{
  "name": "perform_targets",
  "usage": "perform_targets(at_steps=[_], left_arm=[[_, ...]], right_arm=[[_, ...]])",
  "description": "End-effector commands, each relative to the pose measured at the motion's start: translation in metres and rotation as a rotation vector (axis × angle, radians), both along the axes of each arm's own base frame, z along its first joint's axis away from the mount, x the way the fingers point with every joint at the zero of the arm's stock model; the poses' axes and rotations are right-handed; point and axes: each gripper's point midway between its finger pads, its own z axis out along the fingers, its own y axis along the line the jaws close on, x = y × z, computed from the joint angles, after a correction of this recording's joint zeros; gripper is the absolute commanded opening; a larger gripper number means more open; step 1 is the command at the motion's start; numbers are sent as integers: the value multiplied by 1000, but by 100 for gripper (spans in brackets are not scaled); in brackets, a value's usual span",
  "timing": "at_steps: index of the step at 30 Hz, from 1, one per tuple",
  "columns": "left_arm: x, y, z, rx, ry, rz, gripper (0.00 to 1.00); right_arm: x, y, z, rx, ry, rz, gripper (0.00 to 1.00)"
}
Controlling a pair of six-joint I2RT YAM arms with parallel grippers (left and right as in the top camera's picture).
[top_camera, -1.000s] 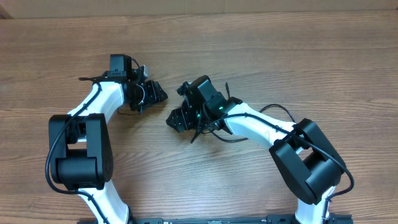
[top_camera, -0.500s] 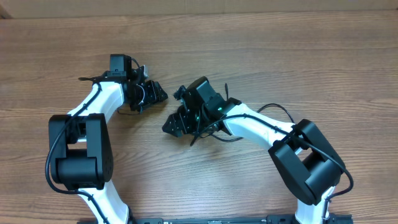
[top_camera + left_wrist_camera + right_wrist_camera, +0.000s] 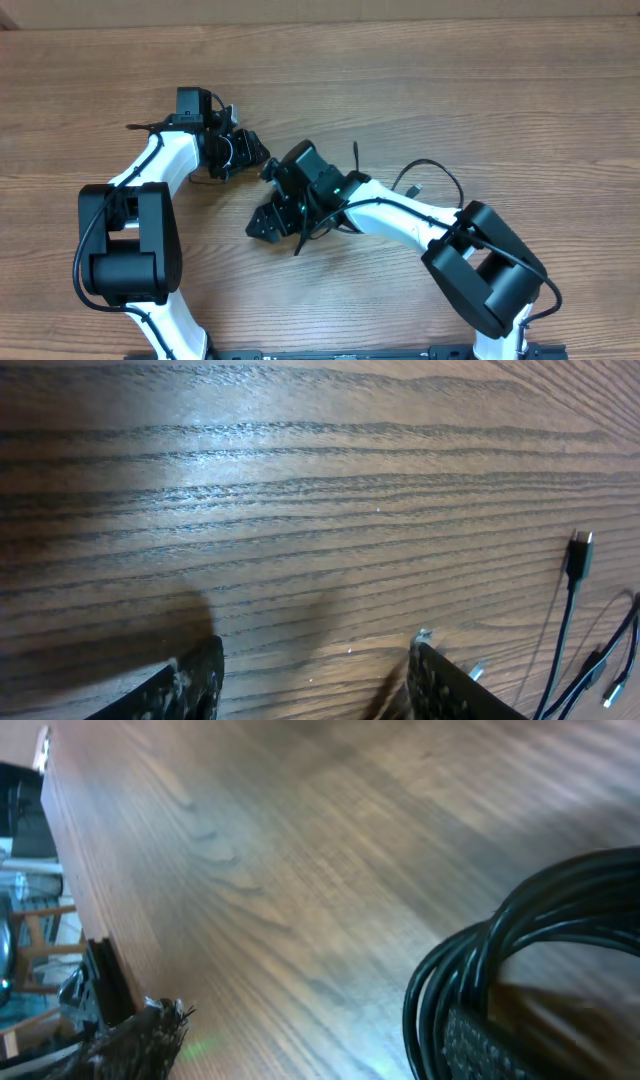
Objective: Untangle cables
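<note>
The cables (image 3: 470, 970) show in the right wrist view as a coil of black cords looped around my right gripper's right finger (image 3: 490, 1045). My right gripper (image 3: 310, 1040) is open, with bare wood between its fingers. Overhead, this gripper (image 3: 262, 222) sits low at the table's middle, with the cables (image 3: 303, 240) bunched beneath its wrist. My left gripper (image 3: 315, 680) is open over bare wood. More cables (image 3: 570, 630) with a black plug (image 3: 580, 552) lie to its right. Overhead, the left gripper (image 3: 250, 152) is a short way up-left of the right one.
Wooden table (image 3: 480, 90) all around. Its far edge (image 3: 320, 22) runs along the top of the overhead view. In the right wrist view the table's edge (image 3: 70, 870) shows at left, with dark equipment (image 3: 95, 985) beyond it.
My right arm has swung its gripper left and toward the front of the table, dragging the cable bunch along, and its jaws have opened slightly. The left arm has stayed still.
</note>
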Motion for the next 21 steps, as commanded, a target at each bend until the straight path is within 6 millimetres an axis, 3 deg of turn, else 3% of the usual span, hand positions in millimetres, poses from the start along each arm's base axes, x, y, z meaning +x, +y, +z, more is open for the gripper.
perform_targets(at_steps=[1,21], left_arm=[[7,-1,3,2,-12,2,59],[7,-1,3,2,-12,2,59]], right_arm=[[-6,3,-6,0,17,21,82],[-1,1,-8,-22,-8,1,82]])
